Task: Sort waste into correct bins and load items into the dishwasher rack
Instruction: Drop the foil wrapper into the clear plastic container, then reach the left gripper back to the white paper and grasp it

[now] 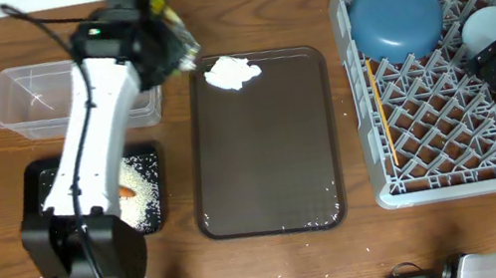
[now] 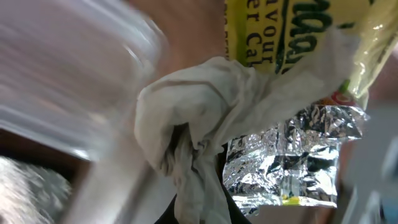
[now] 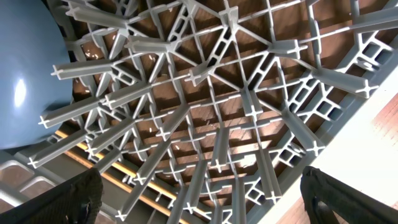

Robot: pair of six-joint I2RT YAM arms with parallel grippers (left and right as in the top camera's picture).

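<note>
My left gripper (image 1: 162,34) is shut on the crumpled yellow-green and silver wrapper (image 2: 292,149) and a wad of white tissue (image 2: 199,118). It holds them above the table by the right end of the clear tub (image 1: 69,93). The black tray (image 1: 43,183) holds white rice (image 1: 143,207) and the orange carrot (image 1: 125,191). The grey dishwasher rack (image 1: 456,114) holds the upturned blue bowl (image 1: 396,16), a small pale cup (image 1: 492,25) and chopsticks (image 1: 378,102). My right gripper (image 3: 205,205) hangs open and empty over the rack's pegs (image 3: 217,112), to the right of the bowl (image 3: 25,74).
A brown serving tray (image 1: 266,156) lies in the middle with a piece of white tissue (image 1: 232,73) at its far end. A few rice grains are scattered on the wooden table near the black tray. A second cup does not show.
</note>
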